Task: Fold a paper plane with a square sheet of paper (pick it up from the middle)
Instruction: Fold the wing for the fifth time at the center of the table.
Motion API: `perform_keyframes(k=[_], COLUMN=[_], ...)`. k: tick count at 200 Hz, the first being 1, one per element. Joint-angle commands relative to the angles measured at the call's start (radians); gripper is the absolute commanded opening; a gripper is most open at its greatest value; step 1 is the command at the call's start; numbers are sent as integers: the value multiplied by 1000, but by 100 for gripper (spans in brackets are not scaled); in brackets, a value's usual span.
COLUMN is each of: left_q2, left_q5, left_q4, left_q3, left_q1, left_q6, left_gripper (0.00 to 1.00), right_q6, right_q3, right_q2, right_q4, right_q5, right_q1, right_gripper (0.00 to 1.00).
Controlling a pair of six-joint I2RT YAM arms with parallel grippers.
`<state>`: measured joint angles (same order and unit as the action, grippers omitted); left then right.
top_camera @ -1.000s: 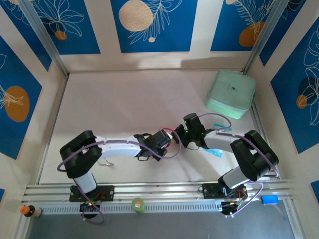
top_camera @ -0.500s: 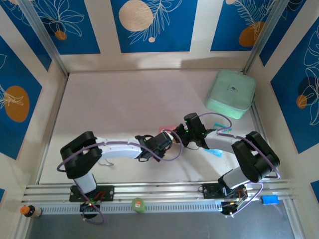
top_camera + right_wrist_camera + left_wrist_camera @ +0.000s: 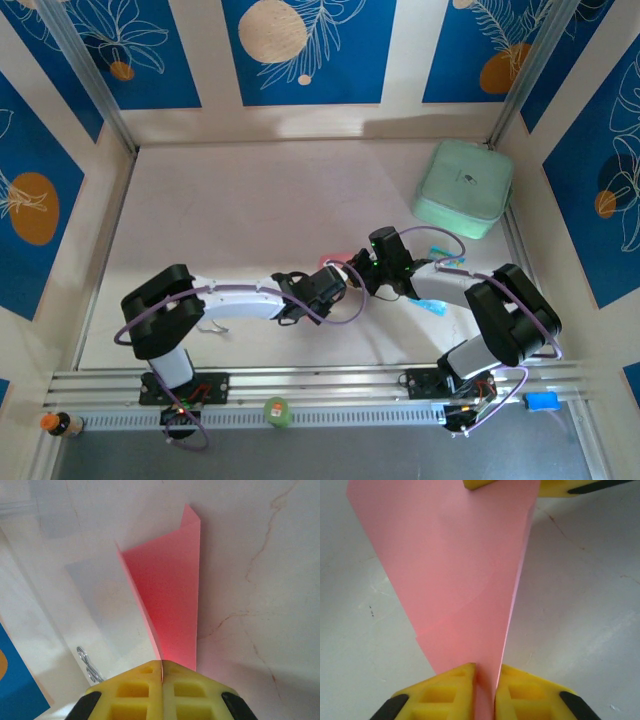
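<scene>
Two robot arms meet at the centre of a pale worktop (image 3: pixel 250 200), holding a folded pink paper plane (image 3: pixel 455 570) between them. The left end effector (image 3: pixel 482 680) is still partly open around one end of the paper. The right end effector (image 3: pixel 161 667) is clamped on the opposite end. Folding seems partway done, probably at a lengthwise crease. The next move likely needs one grip to release and re-grasp gently, without tearing the thin sheet
</scene>
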<state>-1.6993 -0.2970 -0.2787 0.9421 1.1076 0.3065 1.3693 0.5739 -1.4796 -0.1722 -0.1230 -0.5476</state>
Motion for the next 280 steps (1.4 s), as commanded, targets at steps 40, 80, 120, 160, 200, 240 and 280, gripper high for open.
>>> perform_keyframes(k=[40,80,120,160,200,240,280], left_q2=[-3,12,31,11,8,-11,-12], left_q5=[-38,-23,-19,-23,-18,9,102], left_q4=[-28,-9,16,-5,-3,13,121], left_q3=[15,16,-3,12,9,7,-36], left_q1=[11,11,11,11,10,0,-16], left_q6=[8,20,24,31,43,60,45], left_gripper=[13,18,19,12,12,9,9], right_q6=[-10,-2,2,1,-17,-117,-186], right_q3=[4,-7,-7,-6,-7,-15,-42], right_q2=[19,10,7,8,24,126,299], right_q4=[8,-12,-12,-13,8,149,301], right_q5=[-9,-10,-9,-10,-2,41,110], right_q1=[-1,-3,-3,-5,-5,32,80], right_gripper=[1,1,0,0,7,30,40])
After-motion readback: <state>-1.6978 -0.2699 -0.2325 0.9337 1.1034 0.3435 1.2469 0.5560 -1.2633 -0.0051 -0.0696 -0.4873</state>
